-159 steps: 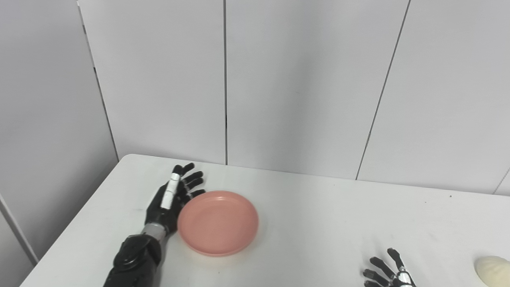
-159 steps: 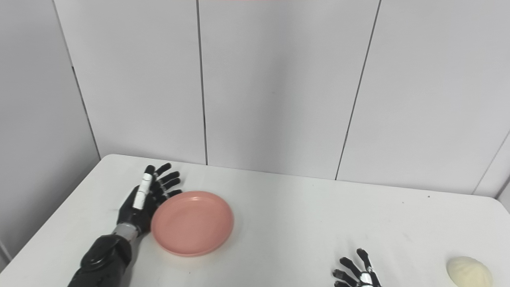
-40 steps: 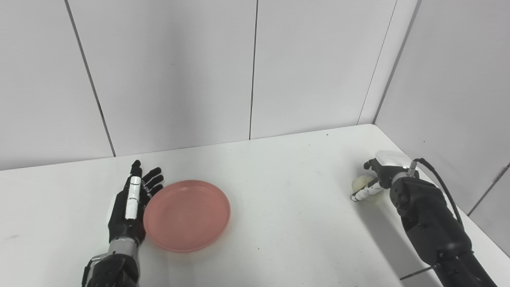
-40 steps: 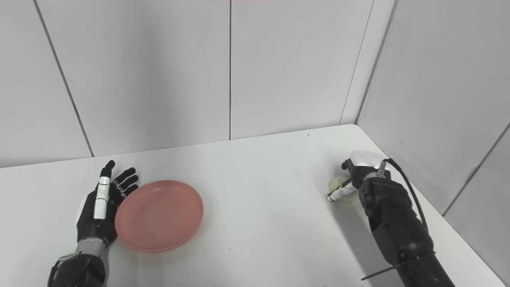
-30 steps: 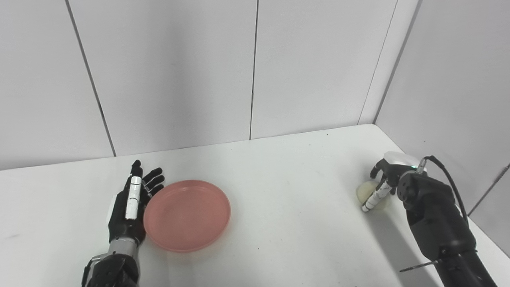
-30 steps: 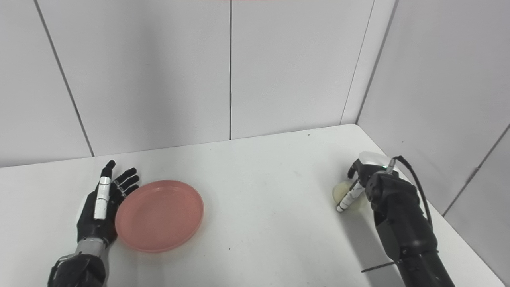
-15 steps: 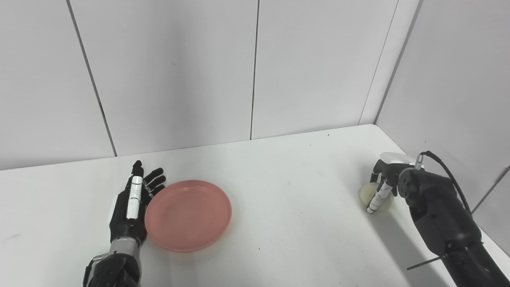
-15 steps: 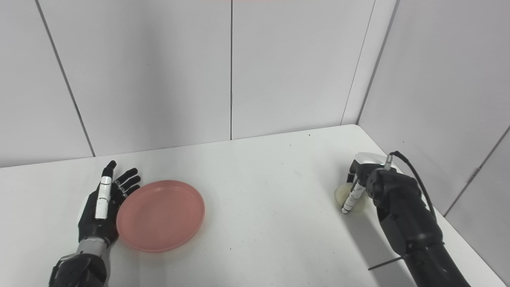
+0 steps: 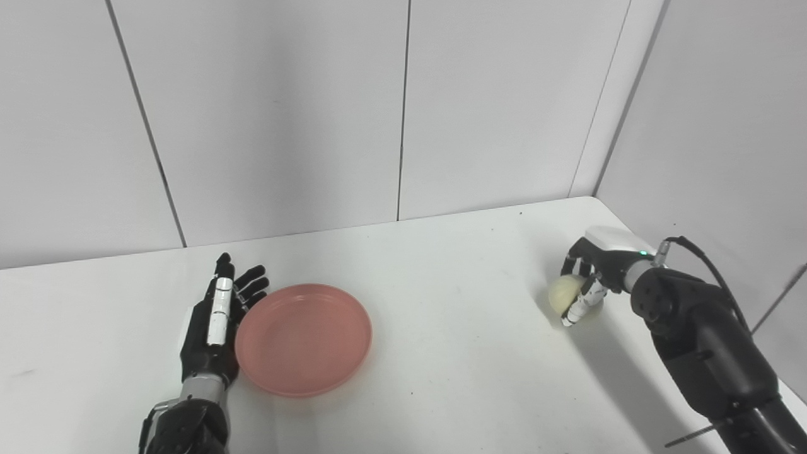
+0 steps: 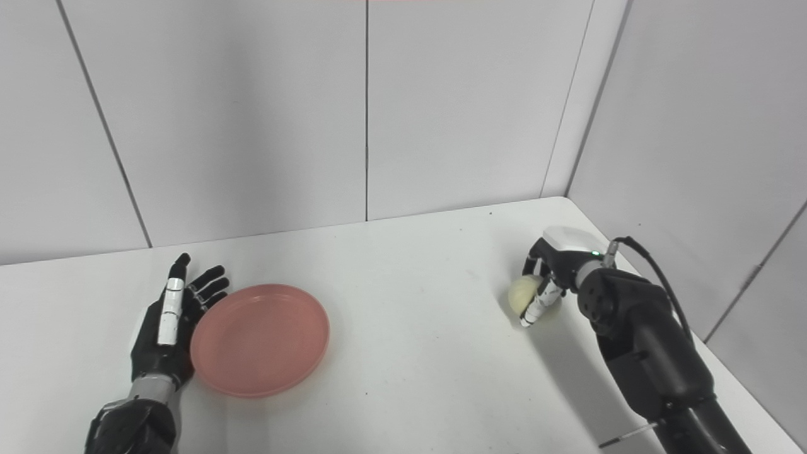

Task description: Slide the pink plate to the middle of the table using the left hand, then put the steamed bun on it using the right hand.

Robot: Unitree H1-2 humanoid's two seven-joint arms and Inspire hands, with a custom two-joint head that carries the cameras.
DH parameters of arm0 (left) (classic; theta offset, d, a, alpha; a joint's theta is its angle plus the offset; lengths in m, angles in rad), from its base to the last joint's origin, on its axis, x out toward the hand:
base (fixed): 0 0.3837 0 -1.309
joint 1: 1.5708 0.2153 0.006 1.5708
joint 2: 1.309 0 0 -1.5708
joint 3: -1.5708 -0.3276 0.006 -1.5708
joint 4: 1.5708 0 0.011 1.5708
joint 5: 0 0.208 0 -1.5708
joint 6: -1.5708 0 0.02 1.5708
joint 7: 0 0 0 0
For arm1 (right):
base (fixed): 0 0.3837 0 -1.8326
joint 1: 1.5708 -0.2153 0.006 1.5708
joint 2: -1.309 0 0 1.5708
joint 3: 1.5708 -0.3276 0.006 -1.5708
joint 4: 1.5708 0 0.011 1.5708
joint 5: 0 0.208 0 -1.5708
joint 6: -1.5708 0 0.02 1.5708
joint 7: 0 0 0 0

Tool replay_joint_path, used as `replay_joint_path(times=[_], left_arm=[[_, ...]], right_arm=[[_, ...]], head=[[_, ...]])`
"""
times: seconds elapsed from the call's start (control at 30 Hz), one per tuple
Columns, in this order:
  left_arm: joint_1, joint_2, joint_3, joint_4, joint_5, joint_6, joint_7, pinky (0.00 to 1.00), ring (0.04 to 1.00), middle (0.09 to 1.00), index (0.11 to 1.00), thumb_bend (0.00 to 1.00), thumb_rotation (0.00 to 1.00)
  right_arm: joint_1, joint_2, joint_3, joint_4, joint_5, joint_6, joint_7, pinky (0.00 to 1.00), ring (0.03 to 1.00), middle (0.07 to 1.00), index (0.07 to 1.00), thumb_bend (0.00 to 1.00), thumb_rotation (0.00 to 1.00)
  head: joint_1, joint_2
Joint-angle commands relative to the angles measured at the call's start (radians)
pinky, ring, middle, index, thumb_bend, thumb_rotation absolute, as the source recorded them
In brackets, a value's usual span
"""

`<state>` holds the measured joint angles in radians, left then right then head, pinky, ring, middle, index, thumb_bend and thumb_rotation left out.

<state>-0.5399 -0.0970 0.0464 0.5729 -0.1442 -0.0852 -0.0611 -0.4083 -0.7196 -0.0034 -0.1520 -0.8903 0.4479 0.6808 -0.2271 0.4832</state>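
Here, going from the left, the left hand (image 9: 217,321) rests on its edge on the white table (image 9: 441,353) with thumb on top and fingers extended, its palm side touching the rim of the pink plate (image 9: 304,338). The plate sits left of the table's middle. Far to the right, near the wall corner, the right hand (image 9: 589,284) has its fingers curled around the steamed bun (image 9: 565,293), which looks lifted just clear of the table.

The risks, as I judge them: the bun is round and soft, and much of it shows outside the fingers, so a quick swing toward the plate could let it roll out; squeezing harder could dent it. The plate is also well apart from the bun, so the carry is long.

Compared with half a second ago, the bun has come up and a little leftward in the right hand, while the left hand and the plate have nudged slightly toward the centre.
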Motion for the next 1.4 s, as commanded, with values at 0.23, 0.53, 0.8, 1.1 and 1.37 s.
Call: replay_joint_path(times=[0.23,0.53,0.8,1.1,1.37], left_arm=[[0.012,-0.041,-0.019,0.074,0.009,0.013,0.013,0.82,0.788,0.798,0.983,0.72,0.8],[0.004,-0.079,-0.032,0.098,0.04,-0.001,0.05,0.79,0.758,0.784,0.981,0.68,0.79],[-0.003,-0.095,-0.035,0.138,0.059,-0.03,0.069,0.75,0.737,0.768,0.977,0.71,0.79],[-0.006,-0.103,-0.031,0.153,0.064,-0.035,0.075,0.7,0.705,0.754,0.974,0.7,0.8],[-0.007,-0.107,-0.031,0.157,0.065,-0.039,0.079,0.72,0.714,0.76,0.974,0.7,0.79]], right_arm=[[-0.193,0.065,0.105,-0.185,0.008,0.003,0.024,0.27,0.362,0.418,0.512,0.53,0.0],[-0.305,0.17,0.199,-0.099,0.06,-0.09,-0.028,0.23,0.317,0.427,0.522,0.52,0.0],[-0.355,0.282,0.285,-0.013,0.099,-0.145,-0.076,0.25,0.34,0.442,0.514,0.53,0.0],[-0.373,0.367,0.378,0.106,0.096,-0.222,-0.126,0.28,0.368,0.44,0.503,0.53,0.0],[-0.374,0.399,0.447,0.193,0.079,-0.243,-0.138,0.27,0.355,0.424,0.505,0.53,0.0]], head=[[0.139,-0.004],[0.273,0.008],[0.36,0.015],[0.372,0.021],[0.363,0.031]])
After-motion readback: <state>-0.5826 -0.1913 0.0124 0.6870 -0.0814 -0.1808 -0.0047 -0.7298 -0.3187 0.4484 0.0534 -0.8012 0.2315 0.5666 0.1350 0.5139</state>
